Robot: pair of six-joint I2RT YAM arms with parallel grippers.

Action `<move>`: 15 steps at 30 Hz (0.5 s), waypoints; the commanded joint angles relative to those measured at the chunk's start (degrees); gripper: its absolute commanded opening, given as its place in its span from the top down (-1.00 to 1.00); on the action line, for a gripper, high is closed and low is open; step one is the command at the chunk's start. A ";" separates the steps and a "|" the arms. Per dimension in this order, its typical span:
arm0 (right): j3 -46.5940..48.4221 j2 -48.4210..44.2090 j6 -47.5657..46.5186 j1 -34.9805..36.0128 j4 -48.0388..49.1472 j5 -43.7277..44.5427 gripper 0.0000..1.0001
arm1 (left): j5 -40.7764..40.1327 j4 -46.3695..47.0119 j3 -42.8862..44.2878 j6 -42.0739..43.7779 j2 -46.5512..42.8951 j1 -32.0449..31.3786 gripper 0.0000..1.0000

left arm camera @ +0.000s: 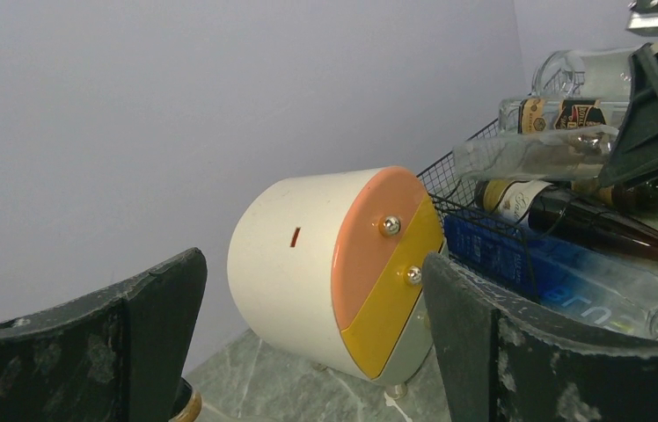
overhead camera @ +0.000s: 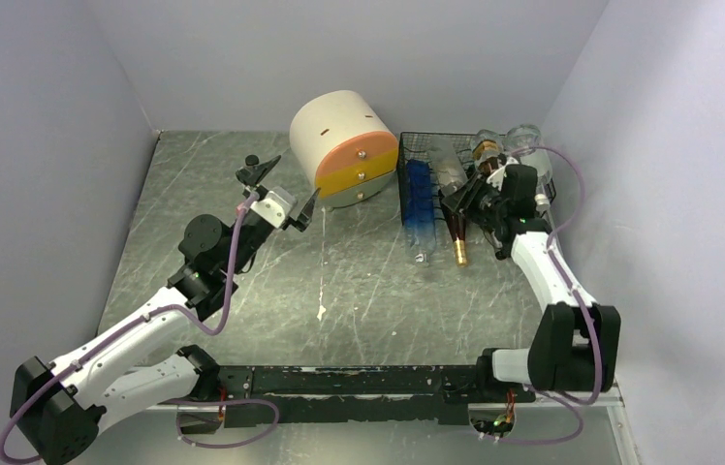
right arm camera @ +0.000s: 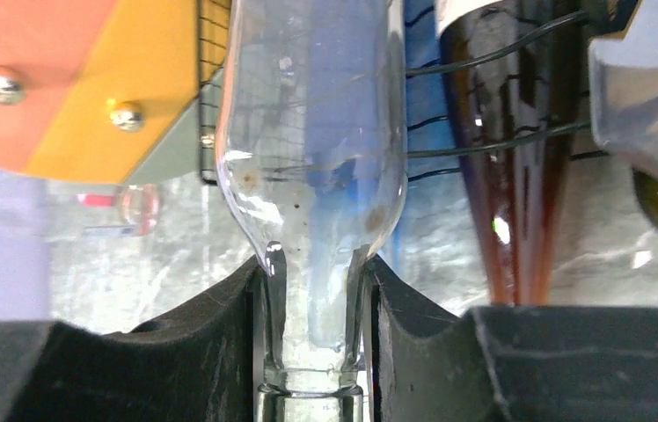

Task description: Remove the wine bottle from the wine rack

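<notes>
The black wire-mesh wine rack (overhead camera: 405, 165) stands at the back right and holds several bottles lying on their sides. My right gripper (overhead camera: 463, 199) is shut on the neck of a clear glass wine bottle (right arm camera: 312, 132); the neck sits pinched between both pads (right arm camera: 246, 352). The clear bottle's body still lies in the rack (left arm camera: 449, 180), above a blue bottle (overhead camera: 419, 199) and beside a dark brown bottle (right arm camera: 510, 176) with a gold cap (overhead camera: 459, 258). My left gripper (overhead camera: 283, 180) is open and empty, held above the table left of the rack.
A cream drum-shaped drawer unit (overhead camera: 341, 145) with orange and yellow fronts stands just left of the rack. More glass bottles (overhead camera: 523, 140) lie at the rack's back right, near the right wall. Walls close the left, back and right sides.
</notes>
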 commanded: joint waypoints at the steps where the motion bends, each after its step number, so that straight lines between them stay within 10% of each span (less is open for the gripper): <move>1: -4.52 -6.13 9.25 -0.47 10.77 -6.46 1.00 | 0.28 1.81 -0.36 0.48 0.01 -0.84 -0.91; 15: -9.24 -6.48 16.22 -1.65 17.30 -13.26 1.00 | 0.94 1.56 -0.10 -0.04 0.82 -1.37 -0.91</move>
